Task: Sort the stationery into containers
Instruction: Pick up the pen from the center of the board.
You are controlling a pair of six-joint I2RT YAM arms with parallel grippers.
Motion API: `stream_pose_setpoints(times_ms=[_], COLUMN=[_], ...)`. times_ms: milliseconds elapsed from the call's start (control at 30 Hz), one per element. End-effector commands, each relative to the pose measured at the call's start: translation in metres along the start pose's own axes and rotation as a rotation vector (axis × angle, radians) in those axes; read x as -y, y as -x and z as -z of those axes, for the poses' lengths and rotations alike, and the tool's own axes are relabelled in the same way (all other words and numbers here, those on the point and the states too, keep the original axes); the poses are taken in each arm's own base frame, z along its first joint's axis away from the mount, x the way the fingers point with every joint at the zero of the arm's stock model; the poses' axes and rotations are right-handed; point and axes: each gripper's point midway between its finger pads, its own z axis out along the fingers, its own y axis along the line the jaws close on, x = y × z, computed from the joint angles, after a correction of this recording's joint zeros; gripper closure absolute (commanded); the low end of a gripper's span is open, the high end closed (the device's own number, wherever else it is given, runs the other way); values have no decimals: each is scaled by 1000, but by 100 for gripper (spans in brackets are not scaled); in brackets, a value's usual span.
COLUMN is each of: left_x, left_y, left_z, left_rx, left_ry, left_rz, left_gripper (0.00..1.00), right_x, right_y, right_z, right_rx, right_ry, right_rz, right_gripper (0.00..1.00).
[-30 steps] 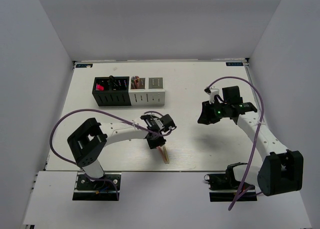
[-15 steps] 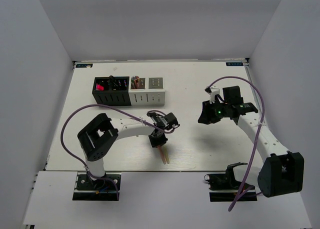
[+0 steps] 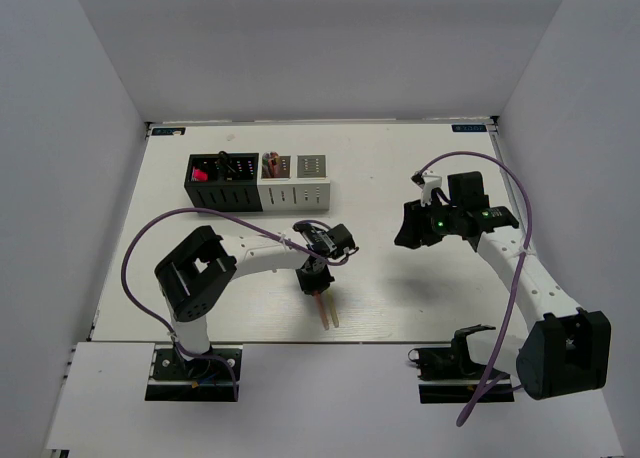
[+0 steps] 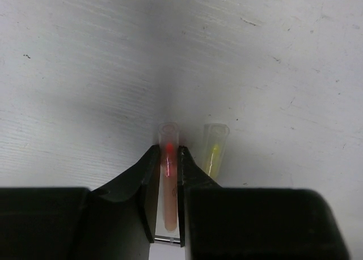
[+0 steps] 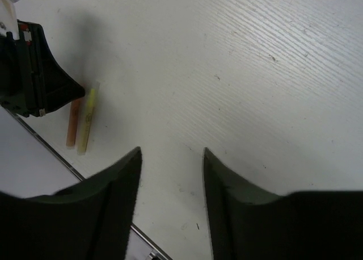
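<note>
Two thin sticks lie side by side on the table near the front edge, a pink-orange stick [image 3: 323, 313] and a yellow stick [image 3: 333, 313]. My left gripper [image 3: 314, 283] is down at their far ends. In the left wrist view its fingers [image 4: 152, 163] press both sides of the pink-orange stick [image 4: 168, 183], and the yellow stick [image 4: 214, 152] lies free just right of it. My right gripper [image 3: 408, 233] hovers open and empty over bare table at the right [image 5: 172, 152]. The black container [image 3: 225, 185] and the white container [image 3: 295, 186] stand at the back left.
The black container holds a pink item [image 3: 199, 175] and dark handles [image 3: 228, 162]. The white container's left compartment holds thin items [image 3: 271, 164]. The right wrist view shows both sticks [image 5: 85, 121] beside my left gripper [image 5: 39, 84] and the table's front edge [image 5: 51, 152].
My left arm's elbow has swung right, and the gripper has settled lower over the ends of the sticks. The right arm has barely moved.
</note>
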Motion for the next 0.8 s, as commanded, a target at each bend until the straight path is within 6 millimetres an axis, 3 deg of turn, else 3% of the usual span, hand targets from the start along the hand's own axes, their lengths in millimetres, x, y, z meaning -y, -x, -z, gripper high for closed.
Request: stream_pose_setpoints(times_ms=[0, 33, 100, 133, 167, 200, 233, 333, 367, 400, 433, 467, 533, 600, 633, 667, 767], left_x=[-16, -16, -7, -7, -4, 5, 4, 9, 13, 17, 21, 25, 31, 44, 47, 50, 63], left_y=[-5, 0, 22, 31, 45, 66, 79, 124, 150, 166, 179, 202, 240, 268, 281, 294, 327], left_z=[-1, 7, 28, 46, 61, 83, 95, 140, 154, 171, 178, 187, 223, 233, 228, 239, 239], left_rx=[-29, -7, 69, 102, 152, 219, 253, 373, 430, 484, 524, 566, 678, 735, 752, 799, 891], left_ry=[45, 41, 17, -3, -9, -49, -58, -106, -134, -158, -167, -184, -212, -214, -193, -184, -163], left_rz=[-59, -73, -133, -142, -183, -202, -219, -232, -192, -179, -214, -181, -167, -162, -158, -191, -191], left_gripper=[100, 100, 100, 100, 100, 100, 100, 100, 100, 100, 100, 100, 100, 100, 100, 100, 100], right_x=[-4, -4, -5, -6, -8, -9, -11, -11, -12, -12, -12, -11, -11, -10, -9, -9, -8], right_y=[18, 18, 19, 18, 19, 17, 18, 17, 17, 17, 16, 16, 15, 15, 16, 16, 16], right_z=[11, 11, 12, 12, 12, 12, 12, 11, 11, 11, 10, 9, 8, 8, 8, 8, 7], right_rx=[57, 56, 65, 66, 68, 64, 68, 61, 62, 61, 57, 57, 53, 54, 56, 57, 54], right_ry=[-4, -9, 0, 0, 13, 21, 30, 38, 42, 41, 42, 43, 43, 37, 35, 34, 30], right_rz=[19, 19, 27, 31, 35, 37, 38, 35, 38, 38, 37, 36, 31, 32, 33, 32, 35], right_gripper=[45, 24, 16, 20, 34, 61, 100, 100, 72, 52, 39, 33, 32, 30, 30, 30, 29])
